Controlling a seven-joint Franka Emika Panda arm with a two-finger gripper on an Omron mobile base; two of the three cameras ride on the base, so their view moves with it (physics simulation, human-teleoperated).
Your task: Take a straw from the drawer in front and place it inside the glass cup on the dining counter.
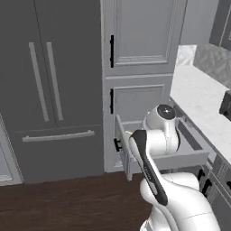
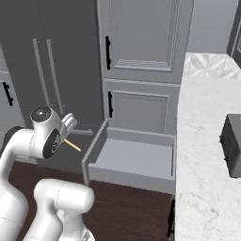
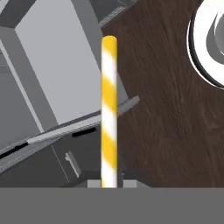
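Glossy white rounded arm [image 1: 169, 194] segments, dark grey joint bands, a grey disc capping one joint.

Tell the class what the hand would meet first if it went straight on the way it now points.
Probably the dark wood floor: the hand, shut on the straw, points down beside the open drawer. Depth is unclear.

Open grey drawer [image 2: 136, 157] juts over dark wood floor [image 2: 132, 207].
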